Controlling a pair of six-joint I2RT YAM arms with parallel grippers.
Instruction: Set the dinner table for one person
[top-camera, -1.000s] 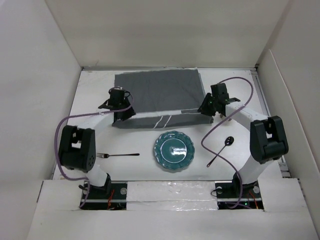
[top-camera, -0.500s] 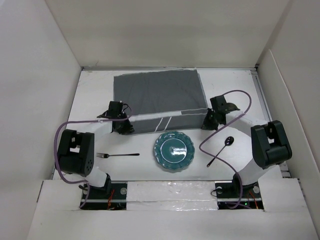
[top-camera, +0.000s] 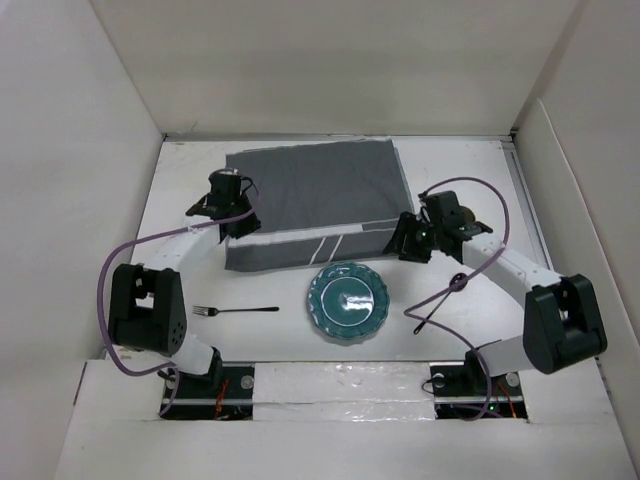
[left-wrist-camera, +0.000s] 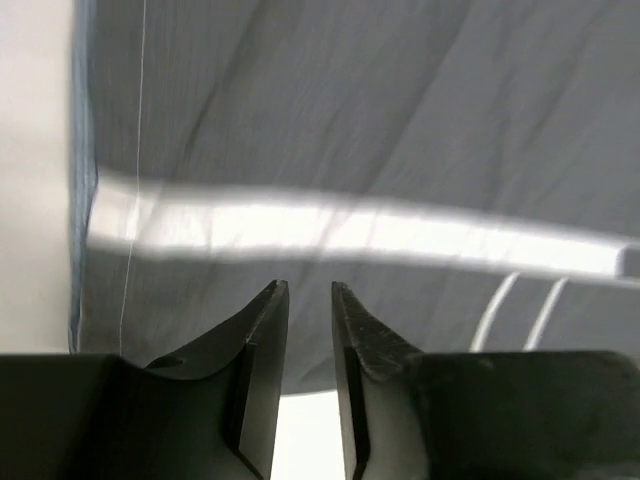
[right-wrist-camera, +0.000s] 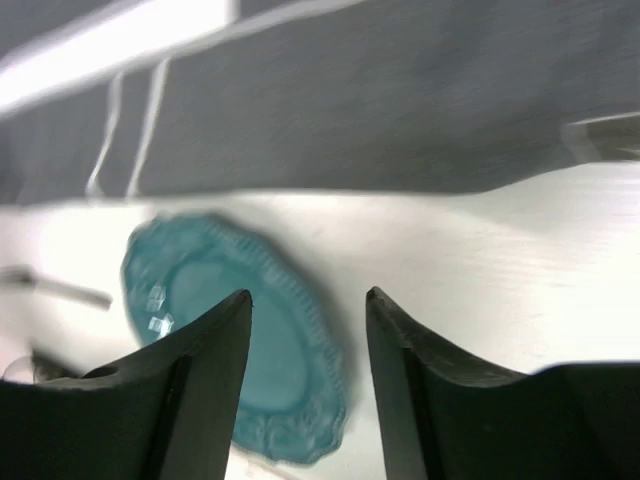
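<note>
The white desk (top-camera: 470, 165) fills the floor of an open box. Upright white panels close its 9, 12 and 3 o'clock edges, and the arm bases stand along the 6 o'clock edge. Bare strips of desk run down both sides of the grey cloth (top-camera: 315, 190). The widest open stretch lies toward 3 o'clock, past the right arm.

The cloth lies flat at the far middle of the desk, and its near margin is a band carrying two thin white stripes. At 6 o'clock from it sits a teal scalloped plate (top-camera: 347, 300), separated from the cloth's near edge by a narrow band of desk. A fork (top-camera: 235, 310) lies at 9 o'clock from the plate. A black spoon (top-camera: 425, 322) lies at 3 o'clock from the plate, with the right arm's purple cable crossing it.

The right fingers (right-wrist-camera: 200, 370) are spread wide and grasp nothing. They hang over bare desk beside the cloth's near right corner, and the plate's rim shows between them. The left fingers (left-wrist-camera: 262, 340) are parted by only a slit and are also empty. They are above the cloth's near band, by its left edge, with white desk at 9 o'clock.
</note>
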